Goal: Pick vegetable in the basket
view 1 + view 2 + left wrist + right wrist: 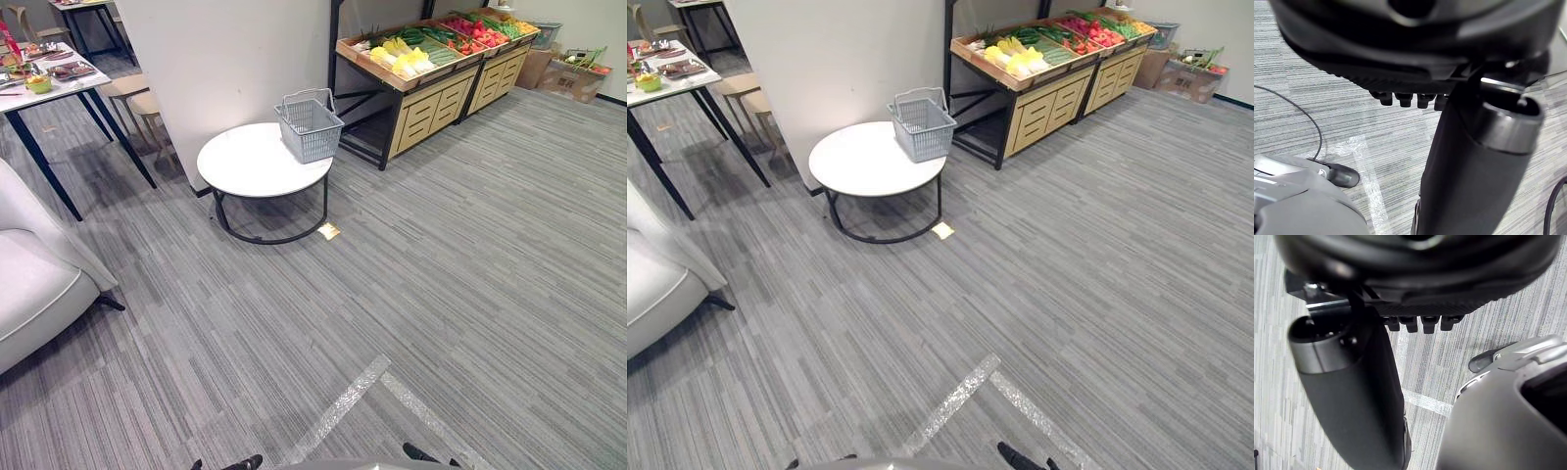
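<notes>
The vegetables, yellow (402,54), green (431,39) and red (472,35) ones, lie in open trays on a long wooden stand (426,110) well ahead of the robot and to its right. The stand runs away slantwise toward the far right. The grey plastic basket with thin handles (312,137) stands upright on the far edge of a round white table with a black frame (250,164), just beside the near end of the stand, and it looks empty. Both hands are well apart from all this. The left hand (1415,58) and the right hand (1415,289) hang low over the grey striped carpet (470,294), the fingers (1403,99) loose and straight, with nothing in either. The right hand seems the nearer one to the stand, but probably the robot must first walk forward. Single vegetables are too small to tell their long axis.
</notes>
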Available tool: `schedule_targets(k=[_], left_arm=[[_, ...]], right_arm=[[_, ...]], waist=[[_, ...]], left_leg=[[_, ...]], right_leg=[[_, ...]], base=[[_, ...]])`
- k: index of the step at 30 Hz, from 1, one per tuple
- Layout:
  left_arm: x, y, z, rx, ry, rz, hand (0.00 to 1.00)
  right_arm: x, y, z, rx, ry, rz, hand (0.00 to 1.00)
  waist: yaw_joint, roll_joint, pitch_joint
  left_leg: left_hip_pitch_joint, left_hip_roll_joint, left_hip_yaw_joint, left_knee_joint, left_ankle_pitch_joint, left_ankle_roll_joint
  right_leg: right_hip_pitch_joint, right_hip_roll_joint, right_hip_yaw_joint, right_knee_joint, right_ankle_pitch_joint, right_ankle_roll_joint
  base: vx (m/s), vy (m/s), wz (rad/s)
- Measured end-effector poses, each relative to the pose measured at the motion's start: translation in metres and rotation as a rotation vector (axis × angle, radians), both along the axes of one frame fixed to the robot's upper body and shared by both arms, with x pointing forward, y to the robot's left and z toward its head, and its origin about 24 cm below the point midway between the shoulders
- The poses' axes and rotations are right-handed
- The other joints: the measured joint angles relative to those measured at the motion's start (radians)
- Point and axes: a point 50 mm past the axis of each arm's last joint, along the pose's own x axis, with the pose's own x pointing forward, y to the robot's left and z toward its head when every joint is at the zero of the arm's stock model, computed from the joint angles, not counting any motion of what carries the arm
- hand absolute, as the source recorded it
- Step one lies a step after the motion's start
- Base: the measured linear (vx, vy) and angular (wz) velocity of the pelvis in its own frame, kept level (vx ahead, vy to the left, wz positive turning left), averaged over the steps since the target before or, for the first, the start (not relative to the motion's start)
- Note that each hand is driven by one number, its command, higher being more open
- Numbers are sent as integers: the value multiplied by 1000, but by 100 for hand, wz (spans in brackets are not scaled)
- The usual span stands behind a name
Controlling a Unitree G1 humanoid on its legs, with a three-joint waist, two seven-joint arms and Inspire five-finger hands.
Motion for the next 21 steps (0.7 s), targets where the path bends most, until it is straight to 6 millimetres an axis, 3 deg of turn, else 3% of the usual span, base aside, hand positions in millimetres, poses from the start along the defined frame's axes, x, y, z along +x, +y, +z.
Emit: schedule_targets(k=[21], left_arm=[[2, 3, 1, -4, -26, -1, 100]], right_arm=[[3, 3, 0, -3, -18, 11, 100]], waist=[[1, -10, 15]], left_leg=[[19, 0, 18, 0, -3, -5]], right_leg=[[18, 0, 13, -5, 5, -3]], base=[[-28, -19, -2]])
